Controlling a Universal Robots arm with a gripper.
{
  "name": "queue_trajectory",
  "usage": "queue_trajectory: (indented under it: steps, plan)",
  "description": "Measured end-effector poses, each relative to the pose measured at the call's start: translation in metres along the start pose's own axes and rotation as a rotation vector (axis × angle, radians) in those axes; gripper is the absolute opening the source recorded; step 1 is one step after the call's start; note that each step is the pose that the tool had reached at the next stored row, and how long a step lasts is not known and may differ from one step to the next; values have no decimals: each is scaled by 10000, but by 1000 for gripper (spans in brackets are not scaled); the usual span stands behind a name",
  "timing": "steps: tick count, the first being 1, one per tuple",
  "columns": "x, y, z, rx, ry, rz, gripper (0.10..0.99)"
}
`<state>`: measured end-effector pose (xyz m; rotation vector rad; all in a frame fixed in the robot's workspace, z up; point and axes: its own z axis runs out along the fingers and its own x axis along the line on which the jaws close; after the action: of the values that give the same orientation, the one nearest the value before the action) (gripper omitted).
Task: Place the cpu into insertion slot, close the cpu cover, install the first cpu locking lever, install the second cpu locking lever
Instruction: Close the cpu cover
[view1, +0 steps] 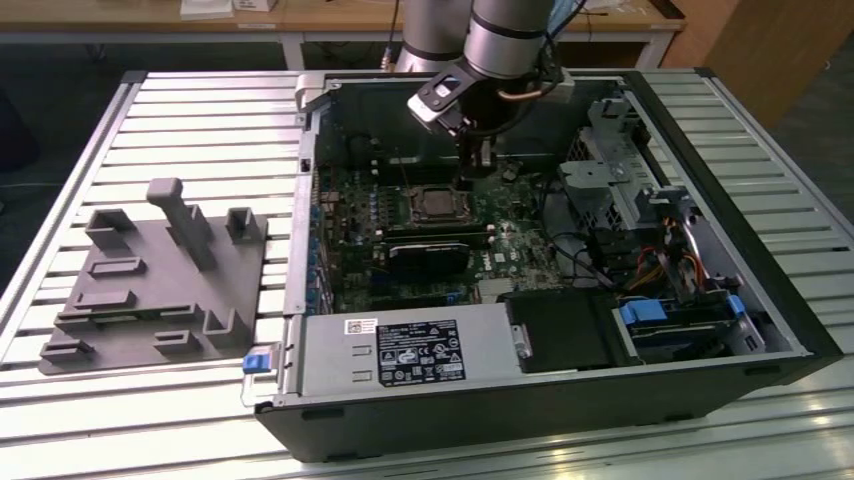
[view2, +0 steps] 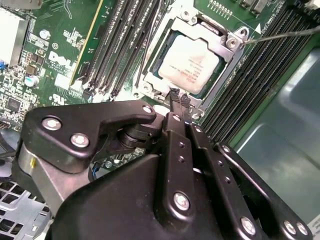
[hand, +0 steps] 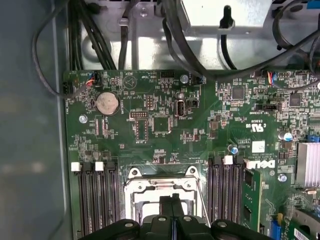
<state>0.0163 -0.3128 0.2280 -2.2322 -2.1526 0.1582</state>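
Locate the cpu in the second wrist view: seated flat in the insertion slot, metal top up, framed on all sides by the cpu cover. Judge the cover as lowered over the chip's edges, and so treat placement and cover closing as done.

Note the gripper: jaws drawn together, narrow, no gap visible at the tips, nothing seen clamped. Confirm the same closed seam on the gripper in the first wrist view.

Read the governing relation as follows. Tips poised just beside the near edge of the cover, close to one corner, with the chip directly ahead of them. In the exterior view, find the gripper low inside the computer case, just beside the slot and toward the exterior view's right of it.

Trace the locking lever, a thin wire rod starting at a corner of the cover and reaching out over the memory slots. In the first wrist view, find the same lever between the socket and the neighbouring slot bank, long axis roughly along the slots. Judge it as raised and not yet latched. Cannot tell whether the tips touch the cover or the lever
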Motion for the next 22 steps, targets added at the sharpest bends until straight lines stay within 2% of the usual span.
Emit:
queue_trajectory:
  steps: [13,18,22]
  plan:
    - [-5,-198,83,-793,24,-15,106]
    - [-7,-280,111,-1140,35,-14,106]
    - [-11,-387,124,-1269,42,-8,106]
